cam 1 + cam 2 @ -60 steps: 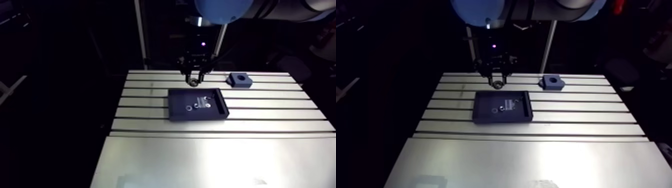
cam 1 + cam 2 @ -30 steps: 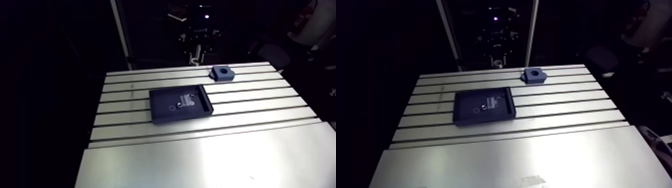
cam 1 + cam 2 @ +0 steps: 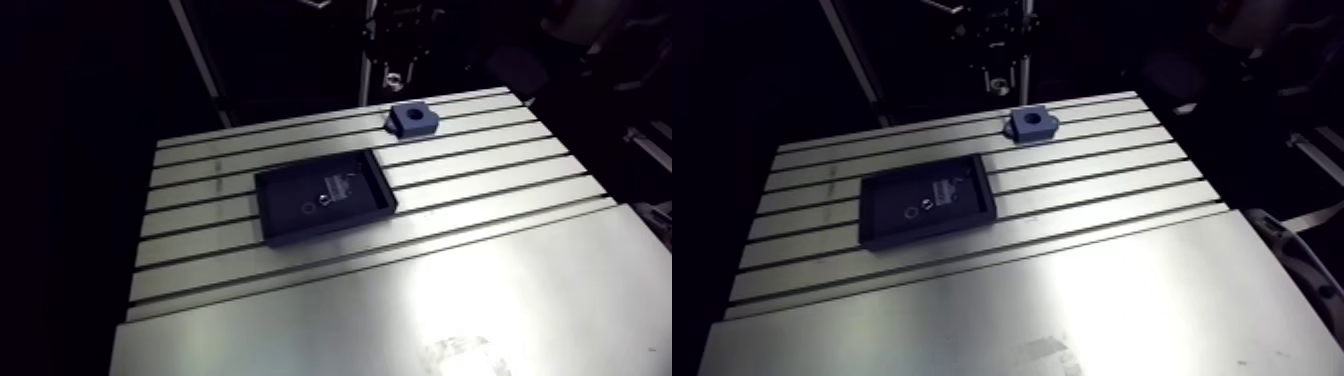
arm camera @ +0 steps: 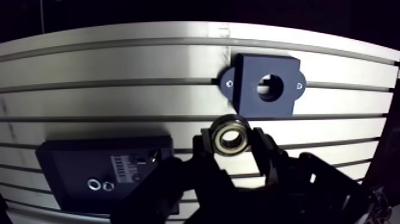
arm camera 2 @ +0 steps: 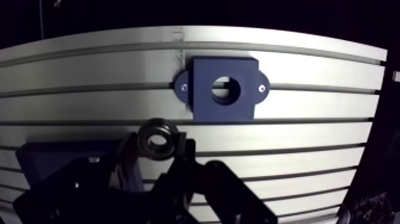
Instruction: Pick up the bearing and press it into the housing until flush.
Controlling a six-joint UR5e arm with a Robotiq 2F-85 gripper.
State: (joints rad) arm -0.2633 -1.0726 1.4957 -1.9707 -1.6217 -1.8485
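End effector [image 4: 232, 134] clamped bearing [image 4: 231, 133], fingers part-open around it, above slotted worktop [image 4: 119, 59]. Blue housing [image 4: 253, 98] at its 1 o'clock, apart; only bare worktop between. Dark tray [image 4: 71, 161] with small rings [image 4: 93, 184] at 8 o'clock.

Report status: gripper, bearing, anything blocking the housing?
Copy: gripper shut on bearing. Bearing short of housing, not yet in; hole empty. Only the tray off to one side, nothing between.

Bearing [image 4: 231, 134]: one
Housing [image 4: 266, 84]: one, with one bore
Housing screws [image 4: 230, 84]: two
Tray [image 4: 65, 164]: one
Rings [image 4: 93, 184] in tray: two
Table [image 4: 119, 59]: one
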